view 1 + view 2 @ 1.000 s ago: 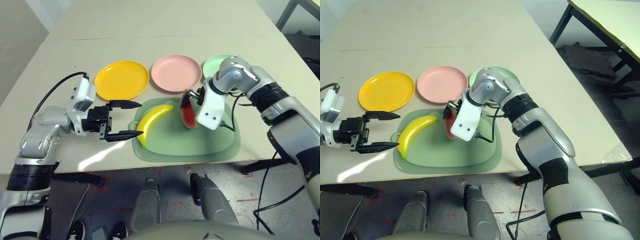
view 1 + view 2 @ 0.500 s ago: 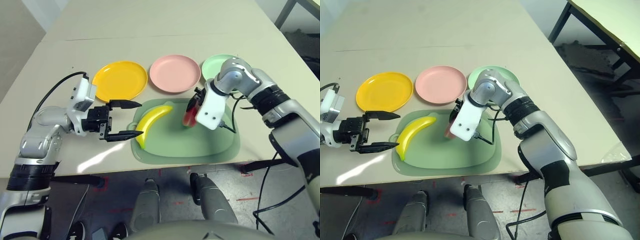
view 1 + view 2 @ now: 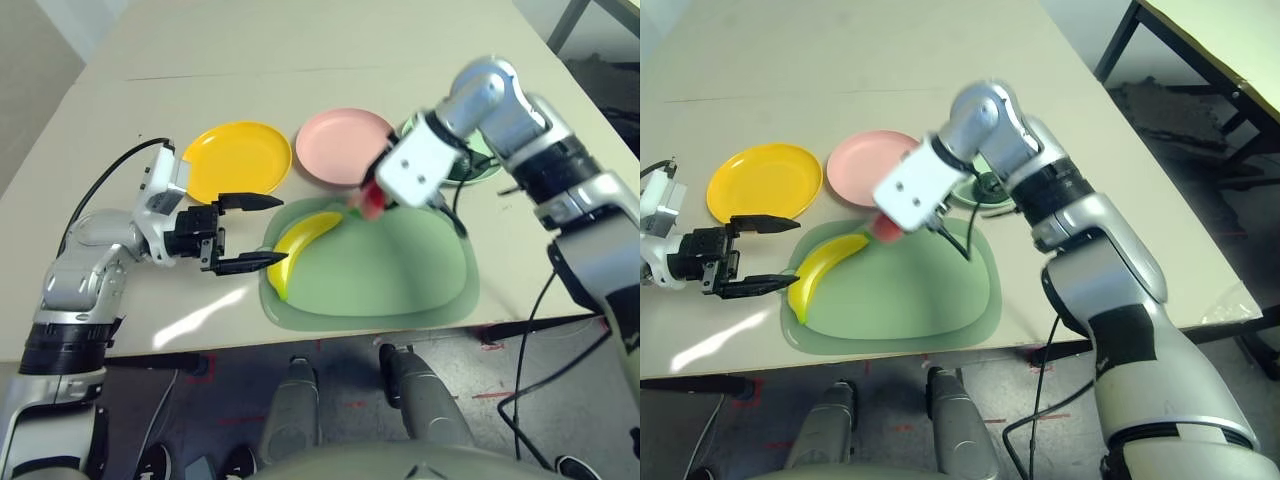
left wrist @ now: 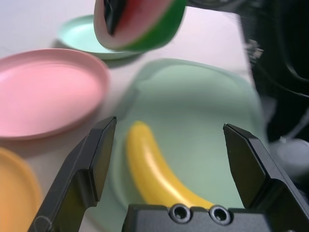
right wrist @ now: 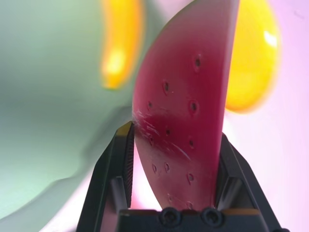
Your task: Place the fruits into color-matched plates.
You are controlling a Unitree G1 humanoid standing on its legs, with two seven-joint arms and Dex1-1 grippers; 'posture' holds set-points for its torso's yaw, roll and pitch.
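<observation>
A two-armed robot works over a beige tabletop (image 3: pixel 120 120) where three round plates sit in a row: an orange-yellow plate (image 3: pixel 238 160), a pink plate (image 3: pixel 335 145) and a mint green plate (image 3: pixel 985 190), the last largely hidden behind the right arm. In front of the plates lies a larger pale green mat (image 3: pixel 390 280).

The right gripper (image 5: pixel 176 159) is clenched on the watermelon wedge (image 5: pixel 186 101), one black finger pressed against each side of it, the seed-dotted flesh standing up between them. In the head views the wedge (image 3: pixel 368 200) hangs in the air, clear of the mat, above the mat's far edge and just in front of the pink plate. The left wrist view catches the same wedge (image 4: pixel 145 24) from the side, its green rind turned outward, raised above the surfaces below.

The yellow banana (image 3: pixel 297 245) lies on the left part of the mat, curving from the mat's near left edge up toward the pink plate. The left gripper (image 3: pixel 245 232) hovers just to the left of it above the tabletop, its two black fingers (image 4: pixel 94 159) spread wide and holding nothing, their tips pointed toward the banana. From the left wrist camera the banana (image 4: pixel 154 169) lies between and beyond the spread fingers.

The orange-yellow and pink plates hold nothing.
</observation>
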